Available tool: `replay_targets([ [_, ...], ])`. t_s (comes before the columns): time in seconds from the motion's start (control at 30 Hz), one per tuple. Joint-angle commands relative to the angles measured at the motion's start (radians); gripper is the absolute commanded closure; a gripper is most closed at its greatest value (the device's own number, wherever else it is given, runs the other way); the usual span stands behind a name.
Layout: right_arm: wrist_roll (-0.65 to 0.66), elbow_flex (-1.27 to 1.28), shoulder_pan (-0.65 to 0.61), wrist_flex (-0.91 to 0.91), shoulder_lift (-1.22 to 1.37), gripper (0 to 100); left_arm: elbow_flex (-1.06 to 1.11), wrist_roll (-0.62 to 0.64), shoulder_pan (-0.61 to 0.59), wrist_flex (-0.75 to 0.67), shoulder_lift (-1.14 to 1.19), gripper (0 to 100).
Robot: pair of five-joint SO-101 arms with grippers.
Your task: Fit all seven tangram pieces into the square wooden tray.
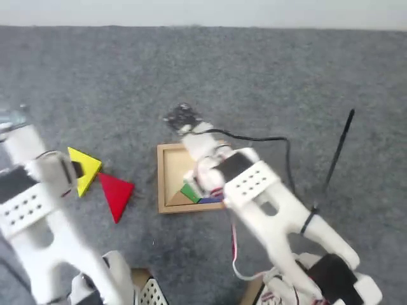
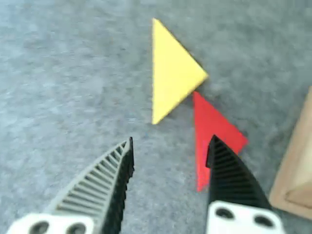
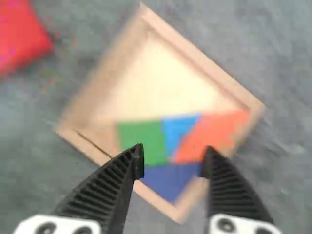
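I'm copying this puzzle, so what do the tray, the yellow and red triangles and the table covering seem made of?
The tray: likely pale unpainted wood, tan and matte. The yellow triangle and red triangle: flat, evenly coloured, matte; painted wood or plastic, cannot tell. The table covering: grey felt or short carpet, from its mottled fuzzy texture.

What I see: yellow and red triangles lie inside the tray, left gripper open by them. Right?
No: the yellow triangle and red triangle lie outside the tray, per the left wrist view. The left gripper is open by them.
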Motion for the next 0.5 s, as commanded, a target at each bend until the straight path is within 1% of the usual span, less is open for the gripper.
replay_targets([
  [0.0,-0.222,-0.198,-0.185,-0.008,0.018,72.0,0.004,0.006,-0.166,-0.052,-0.068,77],
  [0.07,-0.288,-0.307,-0.245,-0.001,0.117,70.6,0.021,-0.005,-0.25,-0.095,-0.071,77],
  [0.13,-0.358,-0.427,-0.285,-0.001,0.251,70.6,0.041,-0.054,-0.308,-0.124,-0.074,77],
  [0.2,-0.43,-0.574,-0.315,0.001,0.406,70.5,0.067,-0.118,-0.336,-0.137,-0.077,77],
  [0.3,-0.506,-0.807,-0.351,0.024,0.645,70.4,0.12,-0.152,-0.347,-0.186,-0.077,77],
  [0.37,-0.514,-0.962,-0.357,0.07,0.789,70.4,0.16,-0.152,-0.347,-0.235,-0.077,77],
  [0.47,-0.488,-1.211,-0.358,0.214,0.986,70.3,0.206,-0.153,-0.348,-0.296,-0.077,77],
])
